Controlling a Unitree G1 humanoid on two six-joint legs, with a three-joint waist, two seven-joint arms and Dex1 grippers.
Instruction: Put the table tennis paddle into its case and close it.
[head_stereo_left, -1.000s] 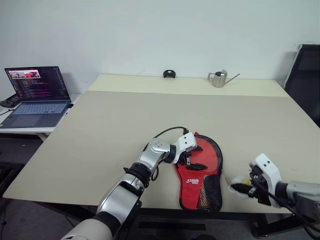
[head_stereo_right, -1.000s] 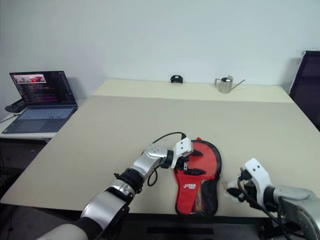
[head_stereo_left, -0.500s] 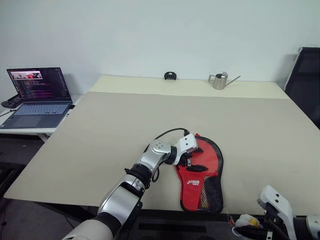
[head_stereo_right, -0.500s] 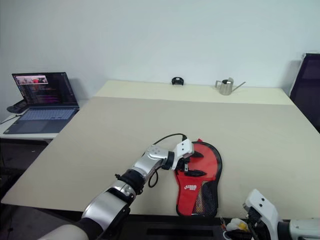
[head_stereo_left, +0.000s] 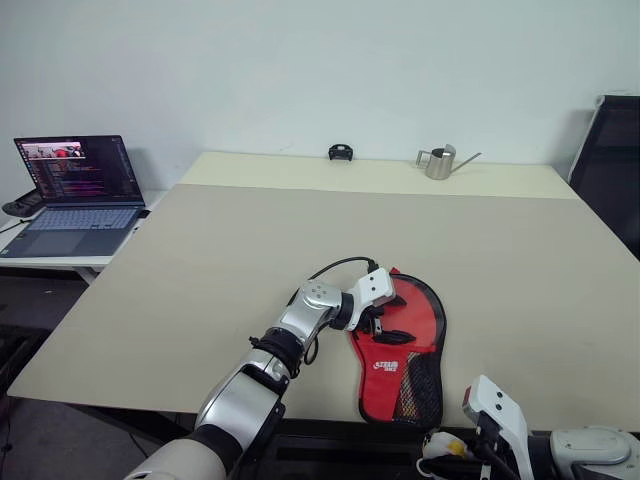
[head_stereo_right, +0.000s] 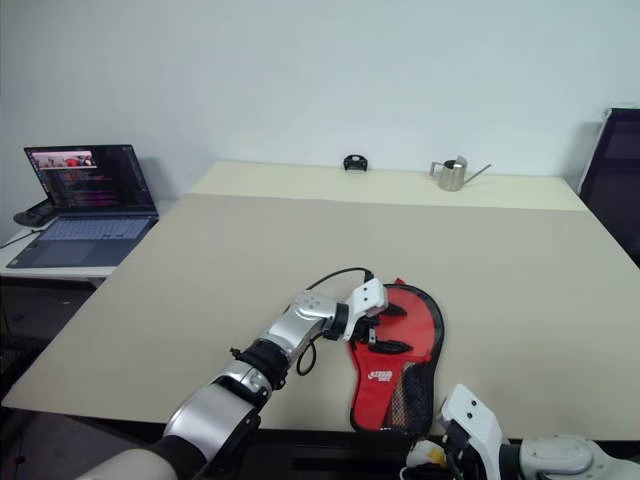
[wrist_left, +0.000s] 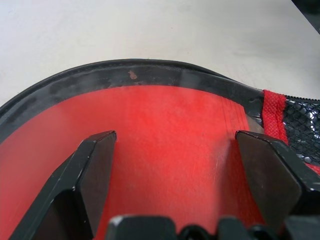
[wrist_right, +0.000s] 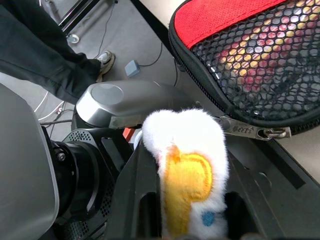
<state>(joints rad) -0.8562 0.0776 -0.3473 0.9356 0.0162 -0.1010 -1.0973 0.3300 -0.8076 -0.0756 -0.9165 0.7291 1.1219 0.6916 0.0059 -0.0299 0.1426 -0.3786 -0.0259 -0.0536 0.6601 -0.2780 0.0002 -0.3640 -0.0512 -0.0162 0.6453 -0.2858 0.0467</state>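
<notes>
The left hand (head_stereo_left: 384, 322) hangs over the round end of the case (head_stereo_left: 415, 345) with its fingers (wrist_left: 92, 172) spread wide, clasping nothing. The case lies red side up near the counter's (head_stereo_left: 200, 270) front edge, mesh pocket toward the robot, zipper pull (wrist_right: 252, 131) at that end. The right hand (head_stereo_left: 445, 452) sits low beyond the counter's front edge, clenched on a white-and-yellow plush (wrist_right: 187, 175). The paddle cannot be made out. A laptop (head_stereo_left: 75, 190) stands off to the left.
</notes>
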